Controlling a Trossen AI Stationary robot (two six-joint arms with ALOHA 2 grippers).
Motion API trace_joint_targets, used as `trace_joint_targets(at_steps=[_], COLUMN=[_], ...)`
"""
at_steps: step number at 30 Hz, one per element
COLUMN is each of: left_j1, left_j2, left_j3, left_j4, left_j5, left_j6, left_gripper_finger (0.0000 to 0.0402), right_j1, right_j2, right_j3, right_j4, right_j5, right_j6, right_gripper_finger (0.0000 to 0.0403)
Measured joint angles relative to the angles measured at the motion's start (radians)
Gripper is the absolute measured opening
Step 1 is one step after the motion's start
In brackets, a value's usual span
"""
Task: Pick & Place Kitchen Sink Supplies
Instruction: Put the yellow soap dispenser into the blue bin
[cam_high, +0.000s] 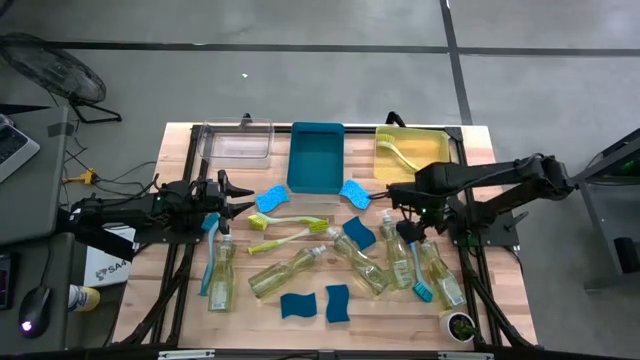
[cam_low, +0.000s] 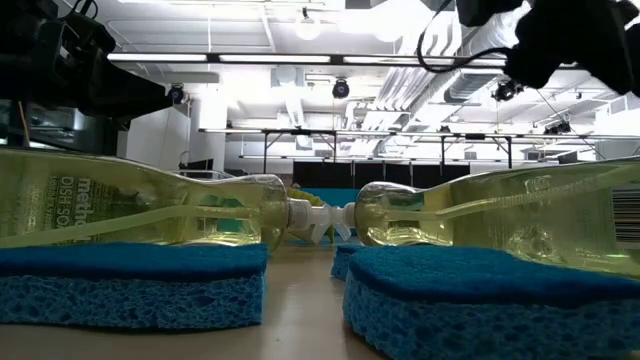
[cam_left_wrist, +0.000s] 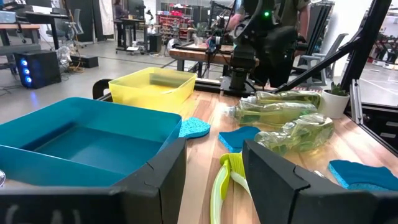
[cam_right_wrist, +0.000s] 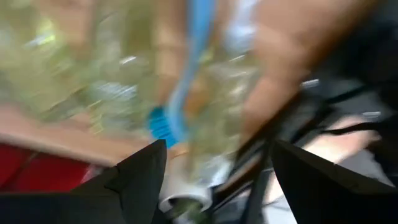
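Observation:
Several clear soap bottles lie on their sides across the table's near half, among blue sponges. Two lime-green brushes lie at the middle, and blue brushes lie by the left bottle and among the right bottles. My left gripper is open, raised by the lime-green brushes' heads; in its wrist view a green brush lies below the open fingers. My right gripper hangs open above the right-hand bottles and blue brush.
Along the far edge stand a clear bin, a teal bin and a yellow bin with a green brush inside. A small potted plant sits at the near right corner. In the low view, sponges and bottles fill the foreground.

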Motion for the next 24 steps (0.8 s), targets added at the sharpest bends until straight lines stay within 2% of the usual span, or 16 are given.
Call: trace_joint_targets(at_steps=[8, 13, 24], left_j1=[0.000, 0.000, 0.000], left_j2=[0.000, 0.000, 0.000], left_j3=[0.000, 0.000, 0.000], left_j4=[0.000, 0.000, 0.000], left_j5=[0.000, 0.000, 0.000], left_j6=[0.000, 0.000, 0.000], left_gripper_finger=[0.0154, 0.0154, 0.0154], right_j1=[-0.001, -0.004, -0.100], right_j2=[0.002, 0.062, 0.180], right_j3=[0.000, 0.000, 0.000], right_j4=[0.044, 0.056, 0.017], right_j5=[-0.050, -0.119, -0.134], right_j6=[0.037, 0.044, -0.141], right_gripper_finger=[0.0282, 0.0290, 0.0361])
